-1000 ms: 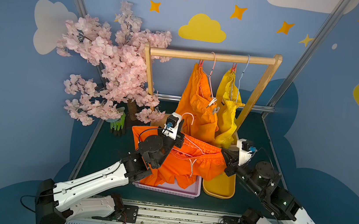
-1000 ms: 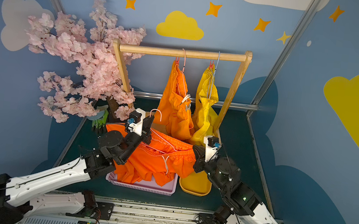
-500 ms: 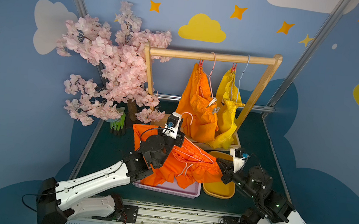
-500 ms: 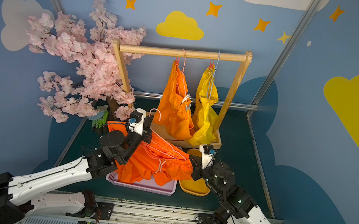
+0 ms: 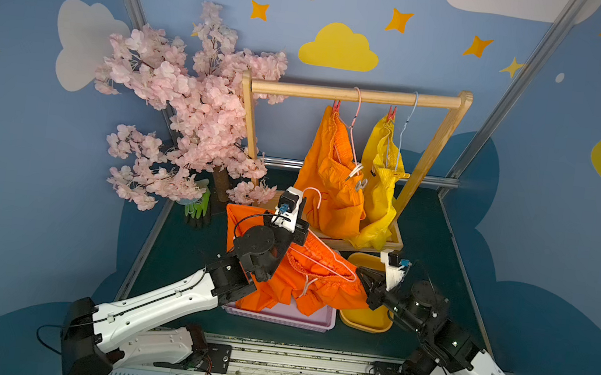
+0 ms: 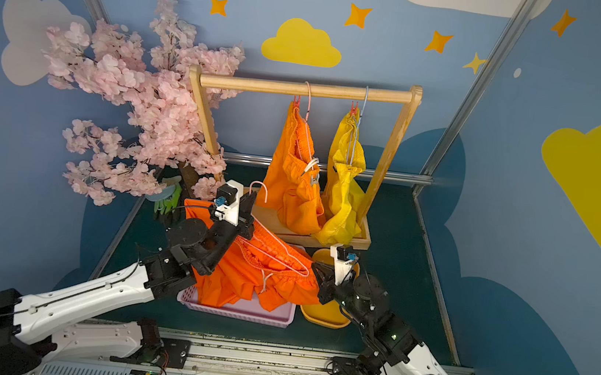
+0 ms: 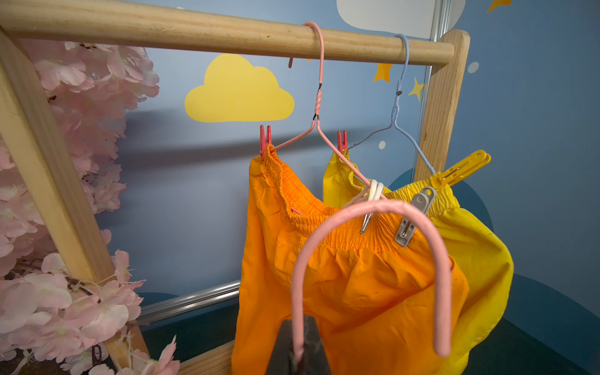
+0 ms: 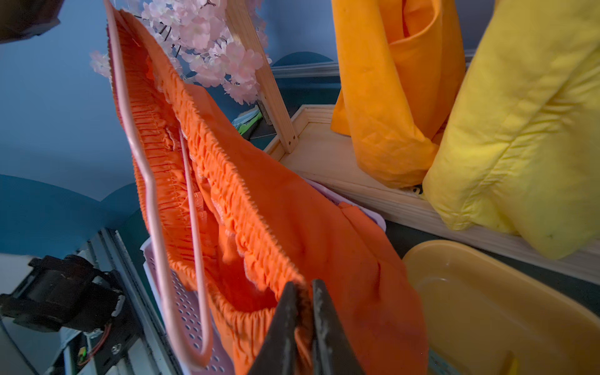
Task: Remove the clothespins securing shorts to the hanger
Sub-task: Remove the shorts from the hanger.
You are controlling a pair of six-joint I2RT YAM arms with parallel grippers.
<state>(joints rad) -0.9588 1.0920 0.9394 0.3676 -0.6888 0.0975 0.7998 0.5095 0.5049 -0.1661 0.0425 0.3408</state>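
Note:
My left gripper (image 7: 297, 354) is shut on the hook of a pink wire hanger (image 5: 323, 256), held over the basket. A pair of orange shorts (image 5: 311, 286) droops from that hanger. My right gripper (image 8: 305, 292) is at the shorts' right end (image 6: 296, 278), jaws slightly parted, with waistband fabric lying between them. No clothespin shows on this pair. On the wooden rack (image 5: 355, 94) hang another pair of orange shorts (image 7: 341, 276) and a yellow pair (image 7: 480, 259). Red clothespins (image 7: 265, 138) (image 7: 341, 141), a grey one (image 7: 414, 214) and a yellow one (image 7: 464, 168) pin them to their hangers.
A purple perforated basket (image 5: 314, 319) sits under the held shorts, with a yellow tray (image 5: 365, 319) beside it under my right arm. A pink blossom tree (image 5: 192, 107) and green gloves (image 5: 198, 205) stand at the left. The rack's wooden base (image 5: 396, 241) lies behind.
My right gripper has dropped and drawn back toward the front with the shorts' right end, and its jaws have parted a little. The shorts now sag toward the basket. The left gripper stays put.

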